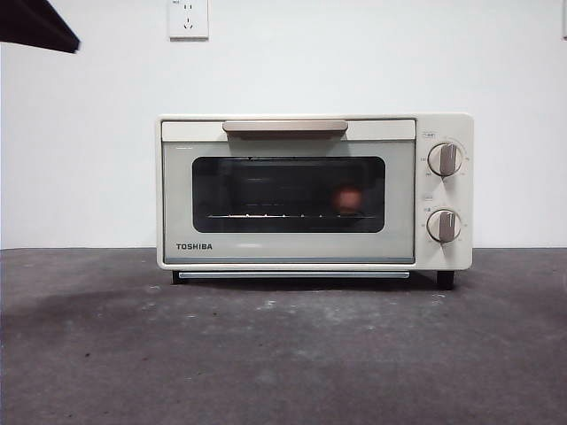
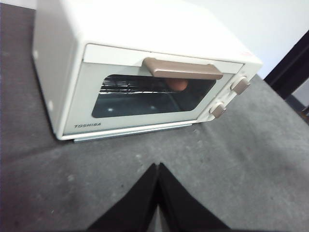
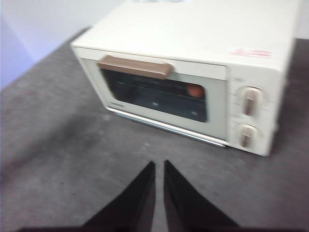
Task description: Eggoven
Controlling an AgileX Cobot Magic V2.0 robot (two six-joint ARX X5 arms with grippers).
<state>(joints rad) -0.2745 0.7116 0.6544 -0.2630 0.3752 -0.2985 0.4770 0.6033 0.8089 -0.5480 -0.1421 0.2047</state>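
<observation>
Egg: a reddish-brown egg (image 1: 347,199) was seen through the dark glass, resting on the wire rack (image 1: 283,214) inside the TOSHIBA toaster oven (image 1: 314,190), toward the 3 o'clock side of the window.
Oven door: the door was shut, with its tan handle (image 1: 284,127) lying flat along the upper edge.
Oven position: the oven was stood on the dark grey worktop (image 1: 283,354), against a white wall with a socket (image 1: 188,18) at 11 o'clock above it.
Left gripper: the left gripper (image 2: 158,166) was held above the worktop, well short of the oven front, its jaws pressed together with nothing between them.
Right gripper: the right gripper (image 3: 159,164) was likewise held clear of the oven, its jaws drawn almost together, a thin gap left, nothing held.
Task state: the job was judged to be essentially done, the egg being enclosed and both arms clear.
Risk, rolling: the egg could be rolled along the rack bars or toward the door if the oven were knocked, since nothing was seen to steady it.
Risk, knobs: the two grey knobs (image 1: 444,159) at 3 o'clock could be turned by a careless pass of the right arm.
Risk, door: were the handle caught by a moving gripper, the door could be pulled open and the egg let out.
</observation>
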